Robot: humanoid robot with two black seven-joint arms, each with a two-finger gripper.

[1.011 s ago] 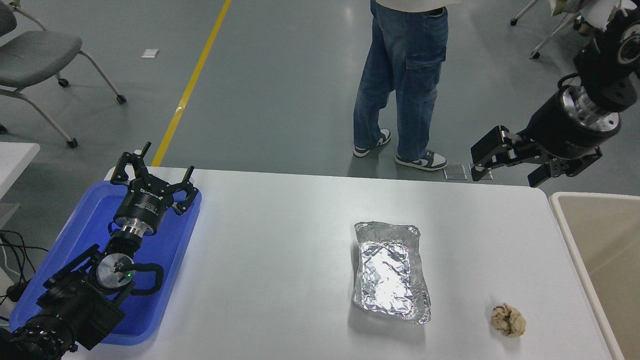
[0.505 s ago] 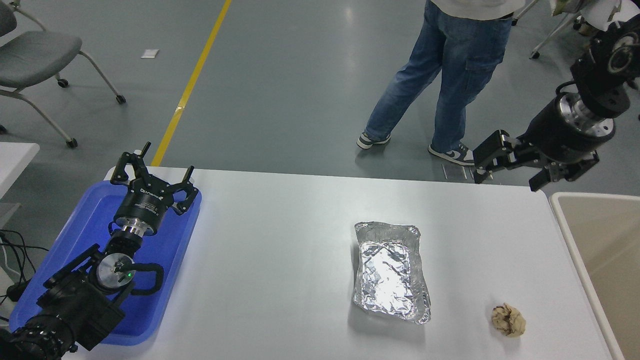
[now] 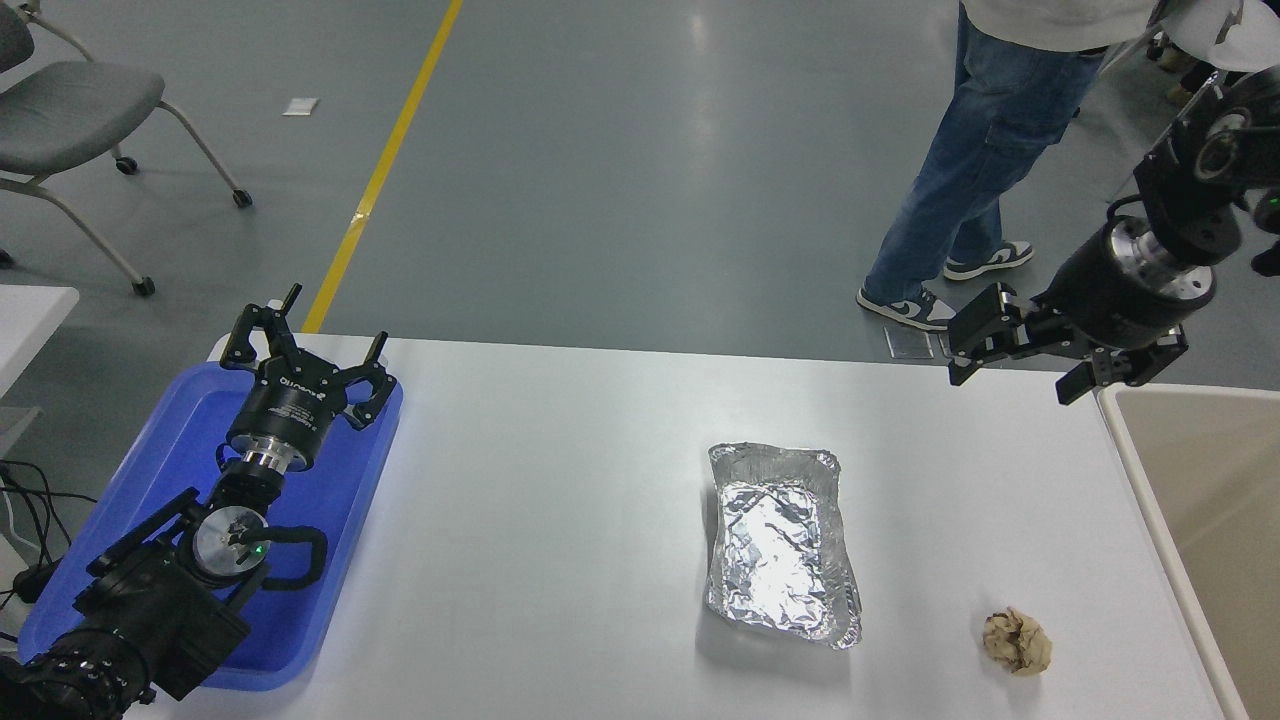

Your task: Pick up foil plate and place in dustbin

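Approach step, nothing grasped yet. Foil plate (image 3: pixel 782 545) flat on white table (image 3: pixel 560 500), right of centre, open side up. Right gripper (image 3: pixel 1010 365) high at 2 o'clock from plate, well apart, jaws spread wide and empty. Dustbin (image 3: pixel 1130 440) at 3 o'clock, off table's right edge. Crumpled paper ball (image 3: pixel 1017 641) at plate's 4 o'clock. Left gripper (image 3: pixel 300 345) parked over blue tray (image 3: pixel 190 420), fingers apart. Next, probably: down toward 8 o'clock, onto plate's rolled rim, gently since thin foil crumples.
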